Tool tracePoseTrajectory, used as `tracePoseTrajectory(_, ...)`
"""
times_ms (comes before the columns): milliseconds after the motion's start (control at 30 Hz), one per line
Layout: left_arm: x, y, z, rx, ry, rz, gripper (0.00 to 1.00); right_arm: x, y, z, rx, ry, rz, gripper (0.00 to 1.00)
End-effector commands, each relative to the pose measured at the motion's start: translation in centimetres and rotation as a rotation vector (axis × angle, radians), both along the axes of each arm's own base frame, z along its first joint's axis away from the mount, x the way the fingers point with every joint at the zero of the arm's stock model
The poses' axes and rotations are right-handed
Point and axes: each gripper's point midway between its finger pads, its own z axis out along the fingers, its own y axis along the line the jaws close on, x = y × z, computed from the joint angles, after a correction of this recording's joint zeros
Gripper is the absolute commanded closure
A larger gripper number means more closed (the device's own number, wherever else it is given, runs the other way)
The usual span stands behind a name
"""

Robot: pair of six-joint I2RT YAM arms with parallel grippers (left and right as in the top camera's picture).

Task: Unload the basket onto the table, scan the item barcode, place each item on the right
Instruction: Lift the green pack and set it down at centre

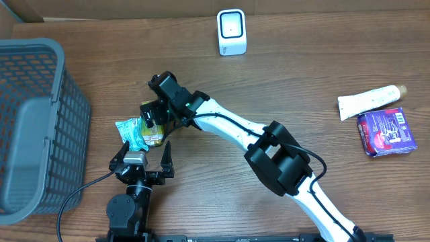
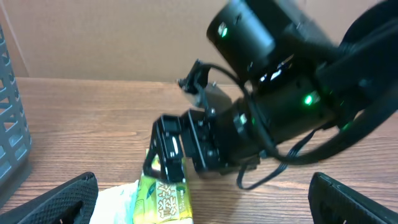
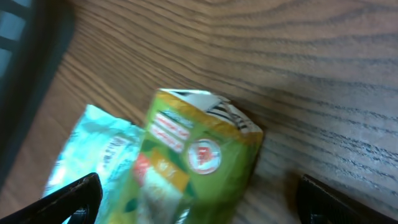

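The item, a green and yellow packet [image 1: 154, 132] [image 2: 164, 196] [image 3: 199, 155], lies on the wooden table, partly over a teal packet [image 1: 130, 132] [image 3: 93, 146]. My right gripper [image 1: 152, 117] [image 3: 202, 199] hangs low over the green packet's far end, open, its fingers standing wide on either side without gripping it. A black-and-white striped patch shows at the packet's top edge in the right wrist view. My left gripper [image 1: 143, 156] [image 2: 202, 202] sits just in front of the packets, open and holding nothing. The white scanner [image 1: 232, 31] stands at the far edge.
A grey mesh basket [image 1: 30, 128] [image 2: 9, 118] fills the left side. A white tube [image 1: 371, 101] and a purple packet [image 1: 386, 131] lie at the right. The right arm [image 1: 269, 151] stretches diagonally across the table's middle.
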Motion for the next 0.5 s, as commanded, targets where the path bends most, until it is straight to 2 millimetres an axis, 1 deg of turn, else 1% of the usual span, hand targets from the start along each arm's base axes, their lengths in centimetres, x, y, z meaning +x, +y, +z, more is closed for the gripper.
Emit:
tracePoseTrajectory(0, 0.0, 0.3, 0.0, -0.017, -0.005, 0.015, 0.0, 0.4, 0.2, -1.5, -0.018, -0.013, -0.006, 0.0)
tracePoseTrajectory(33, 0.0, 0.3, 0.0, -0.017, -0.005, 0.015, 0.0, 0.4, 0.2, -1.4, -0.015, -0.015, -0.005, 0.06)
tracePoseTrajectory(67, 0.0, 0.3, 0.0, -0.017, -0.005, 0.015, 0.0, 0.5, 0.3, -1.4, -0.013, -0.016, -0.006, 0.17)
tracePoseTrajectory(100, 0.0, 0.3, 0.0, -0.017, -0.005, 0.015, 0.0, 0.4, 0.3, -1.4, -0.013, -0.017, -0.004, 0.25)
tracePoseTrajectory(133, 0.0, 0.3, 0.0, -0.017, -0.005, 0.015, 0.01, 0.2, 0.4, -1.5, -0.017, -0.014, -0.002, 0.47)
tracePoseTrajectory(200, 0.0, 0.3, 0.0, -0.017, -0.005, 0.015, 0.0, 0.0, 0.3, -1.6, -0.024, -0.007, 0.001, 0.69)
tracePoseTrajectory(233, 0.0, 0.3, 0.0, -0.017, -0.005, 0.015, 0.0, -0.1, 0.2, -1.7, -0.029, -0.003, 0.001, 0.76)
tracePoseTrajectory(267, 0.0, 0.3, 0.0, -0.017, -0.005, 0.015, 0.0, -0.2, 0.1, -1.9, -0.037, 0.004, 0.001, 0.8)
tracePoseTrajectory(300, 0.0, 0.3, 0.0, -0.017, -0.005, 0.015, 0.01, -0.4, -0.1, -2.1, -0.046, 0.011, 0.002, 0.82)
tracePoseTrajectory(400, 0.0, 0.3, 0.0, -0.017, -0.005, 0.015, 0.0, -0.6, -0.7, -2.4, -0.068, 0.031, -0.001, 0.92)
tracePoseTrajectory(467, 0.0, 0.3, 0.0, -0.017, -0.005, 0.015, 0.0, -0.4, -1.1, -1.8, -0.071, 0.038, -0.006, 0.96)
